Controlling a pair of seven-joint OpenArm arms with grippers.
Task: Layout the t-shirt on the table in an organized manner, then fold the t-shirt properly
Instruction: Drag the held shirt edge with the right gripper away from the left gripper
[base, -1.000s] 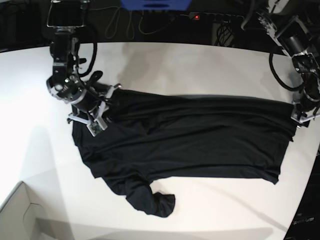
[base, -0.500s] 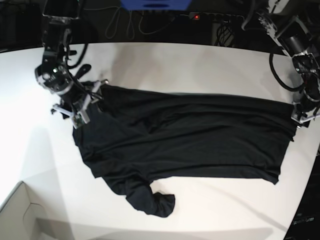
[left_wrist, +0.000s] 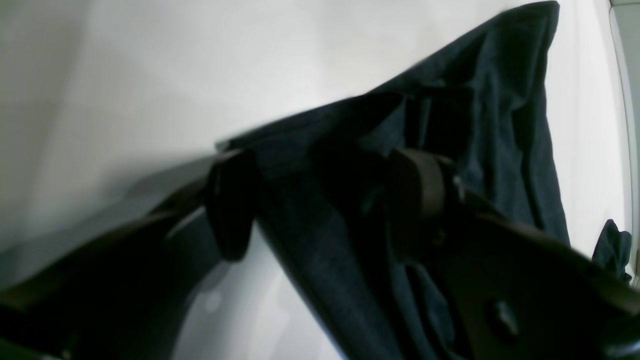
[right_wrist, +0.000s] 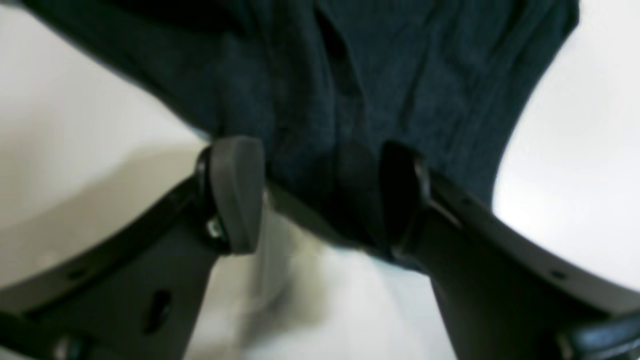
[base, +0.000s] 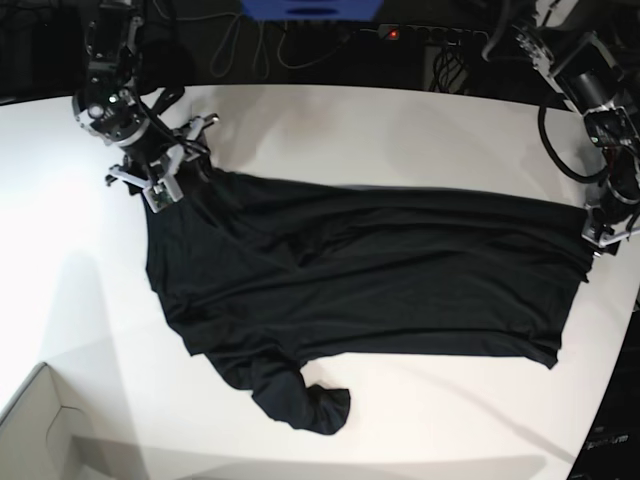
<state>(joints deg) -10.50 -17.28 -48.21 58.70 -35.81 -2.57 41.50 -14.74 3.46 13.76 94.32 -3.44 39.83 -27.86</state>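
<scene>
The t-shirt (base: 370, 275) lies spread across the middle of the table (base: 330, 130), reaching from the far left to the right edge in the base view. Its surface carries long creases running left to right. One sleeve is bunched into a rumpled lump (base: 305, 400) at the near side, left of centre. A pale cardboard box corner (base: 35, 430) sits at the near left, well apart from the fabric. The right gripper (base: 165, 165) stands at the far left corner of the garment. In the right wrist view, the right gripper (right_wrist: 320, 195) shows its jaws spread wide, with dark fabric (right_wrist: 350, 100) lying between and beyond the two fingers (right_wrist: 235, 192); the fingers do not press the cloth together, and whether either finger touches the fabric cannot be told, as the picture is blurred. The left gripper (base: 605, 225) stands at the right edge of the table, at the hem end of the garment. In the left wrist view, the left gripper (left_wrist: 325, 205) shows its jaws set well apart, with a thick fold of the cloth (left_wrist: 310, 240) passing between the fingers (left_wrist: 417, 200) and spreading low over the table beyond them. The fabric fills the gap, but whether the fingers clamp it cannot be told. White tabletop (left_wrist: 150, 75) shows on either side of that fold.
</scene>
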